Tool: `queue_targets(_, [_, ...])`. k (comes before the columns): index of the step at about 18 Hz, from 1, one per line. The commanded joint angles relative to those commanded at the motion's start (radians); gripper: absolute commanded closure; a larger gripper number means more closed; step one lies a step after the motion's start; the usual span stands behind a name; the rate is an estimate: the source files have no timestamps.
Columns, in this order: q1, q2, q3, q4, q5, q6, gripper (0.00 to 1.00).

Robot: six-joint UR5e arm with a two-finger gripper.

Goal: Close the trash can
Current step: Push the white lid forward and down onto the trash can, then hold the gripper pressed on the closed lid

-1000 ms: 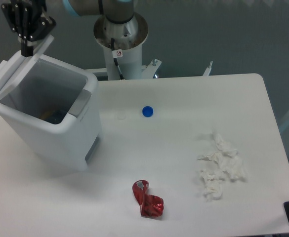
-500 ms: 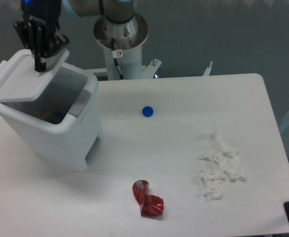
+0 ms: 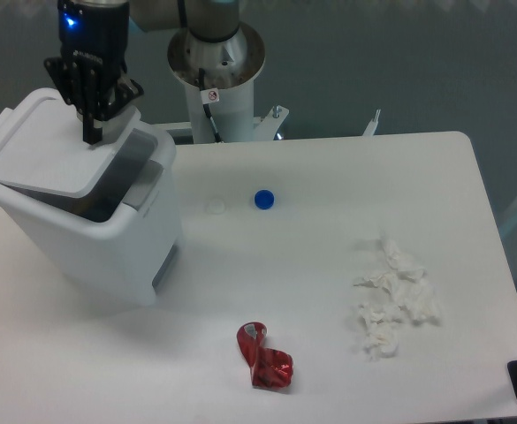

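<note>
The trash can (image 3: 108, 247) is a large white boxy bin at the left of the table, with a grey latch panel (image 3: 145, 184) at its right rim. Its flat white lid (image 3: 50, 159) is tilted down over most of the opening, with a dark gap left mainly along the right edge. My gripper (image 3: 91, 134) hangs over the far right part of the lid, fingers shut together, tips touching the lid's top surface. It holds nothing.
A blue bottle cap (image 3: 263, 200) and a small white cap (image 3: 215, 206) lie right of the bin. A crumpled red wrapper (image 3: 264, 356) lies near the front edge. Crumpled white tissues (image 3: 393, 297) lie at the right. The robot base (image 3: 216, 66) stands behind the table.
The gripper moved right and down, pushing the lid from nearly upright to a low tilt over the opening. The opening's visible gap has shrunk.
</note>
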Motion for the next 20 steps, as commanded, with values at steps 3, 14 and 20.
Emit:
queue_targets(3, [0.000,-0.014,0.000,0.002,0.017,0.000,0.95])
queue_targets(14, [0.000,-0.051,0.000,0.015,0.026,-0.002,0.94])
queue_targets(20, [0.000,-0.063,0.000,0.015,0.026,-0.002,0.93])
